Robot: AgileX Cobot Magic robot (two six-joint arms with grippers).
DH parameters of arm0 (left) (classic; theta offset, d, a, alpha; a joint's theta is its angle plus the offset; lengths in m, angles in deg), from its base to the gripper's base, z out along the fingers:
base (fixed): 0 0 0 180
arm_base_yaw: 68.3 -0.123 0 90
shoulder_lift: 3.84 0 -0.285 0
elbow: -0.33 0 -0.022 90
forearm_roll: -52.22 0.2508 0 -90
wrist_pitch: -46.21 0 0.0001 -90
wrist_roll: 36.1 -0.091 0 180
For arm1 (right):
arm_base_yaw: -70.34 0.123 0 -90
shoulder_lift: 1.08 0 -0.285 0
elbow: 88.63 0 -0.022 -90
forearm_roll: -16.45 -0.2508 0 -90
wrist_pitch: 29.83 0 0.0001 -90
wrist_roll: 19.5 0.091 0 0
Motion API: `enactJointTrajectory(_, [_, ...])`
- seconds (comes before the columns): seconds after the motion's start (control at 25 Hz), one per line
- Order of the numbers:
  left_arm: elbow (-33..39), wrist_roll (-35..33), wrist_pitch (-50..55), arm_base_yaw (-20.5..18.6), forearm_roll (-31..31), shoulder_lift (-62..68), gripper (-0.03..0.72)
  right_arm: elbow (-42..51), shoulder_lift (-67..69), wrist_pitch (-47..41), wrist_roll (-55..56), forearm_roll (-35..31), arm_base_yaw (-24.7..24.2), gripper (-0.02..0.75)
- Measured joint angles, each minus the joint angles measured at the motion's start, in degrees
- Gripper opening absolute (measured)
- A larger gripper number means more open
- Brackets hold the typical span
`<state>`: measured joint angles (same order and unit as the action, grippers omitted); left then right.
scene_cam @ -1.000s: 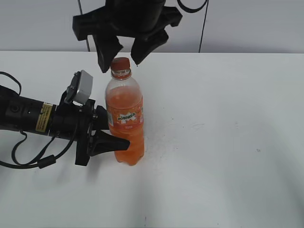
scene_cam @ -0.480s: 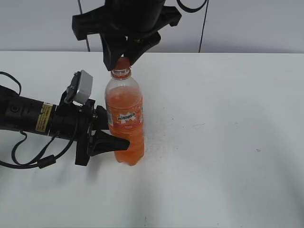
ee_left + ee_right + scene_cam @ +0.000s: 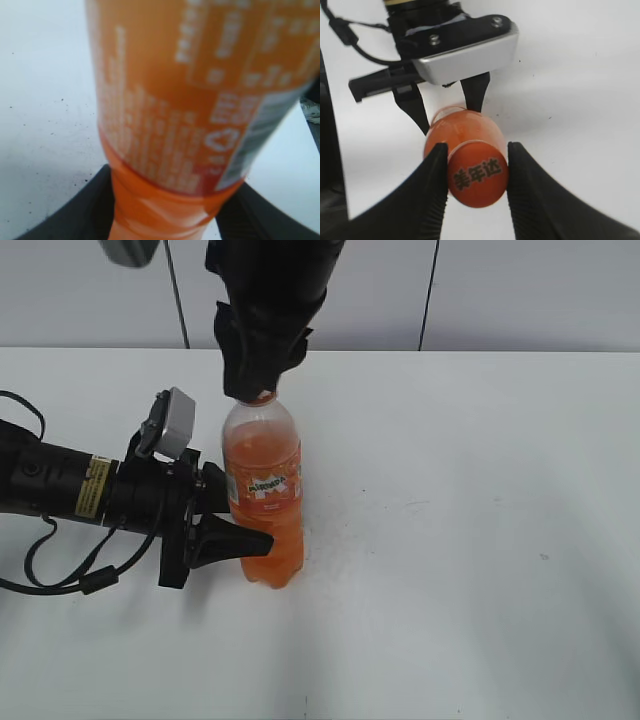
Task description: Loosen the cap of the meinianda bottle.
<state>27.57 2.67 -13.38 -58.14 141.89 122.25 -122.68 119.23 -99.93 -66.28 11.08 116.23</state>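
- Orange drink fills the meinianda bottle, a tall clear plastic one standing upright on the white counter, left of the middle in the exterior view.
- An orange label with pale lettering wraps its waist; my left wrist view shows the label's back up close, blurred, with white print and a white panel at its right edge.
- The cap is round, orange and plastic, with dark Chinese characters printed across its top, seen from above in my right wrist view.
- My right gripper comes down from above, and its two black ribbed fingers press against opposite sides of the cap, pinching it.
- In the exterior view that gripper hides the cap almost wholly; only a sliver of orange shows at the neck beneath it.
- My left gripper lies low and level, reaching in from the left, its black fingers clasped around the bottle's lower half, one in front and one behind.
- My left wrist view shows a dark finger on each side of the bottle's base.
- Fine dark specks dot the counter near the bottle.
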Motion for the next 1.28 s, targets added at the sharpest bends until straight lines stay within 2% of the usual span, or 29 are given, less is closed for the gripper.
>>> enactJointTrajectory(0.16, [0.0, 0.0, 0.0, 0.0, 0.0, 0.0, 0.365, 0.0, 0.0, -0.2, -15.8, 0.2, 0.0, 0.268])
enactJointTrajectory(0.4, [0.0, 0.0, 0.0, 0.0, -0.1, 0.0, 0.365, -0.7, 0.0, -0.5, -18.6, -0.2, 0.0, 0.268])
enactJointTrajectory(0.68, [0.0, 0.0, 0.0, 0.0, 0.0, 0.0, 0.365, -3.5, -0.4, -0.3, -18.2, -7.5, 0.0, 0.268])
enactJointTrajectory(0.84, [0.0, 0.0, 0.0, 0.0, 0.2, 0.0, 0.365, -4.7, -3.2, -0.2, -12.1, -8.0, 0.0, 0.268])
enactJointTrajectory(1.04, [0.0, 0.0, 0.0, 0.0, 0.2, 0.0, 0.365, -4.9, -8.2, -0.2, 1.4, -0.5, -0.6, 0.268])
enactJointTrajectory(1.28, [-0.1, 0.0, 0.0, 0.0, 0.2, 0.0, 0.365, -4.3, -12.1, -0.2, 17.9, 3.4, -6.8, 0.269])
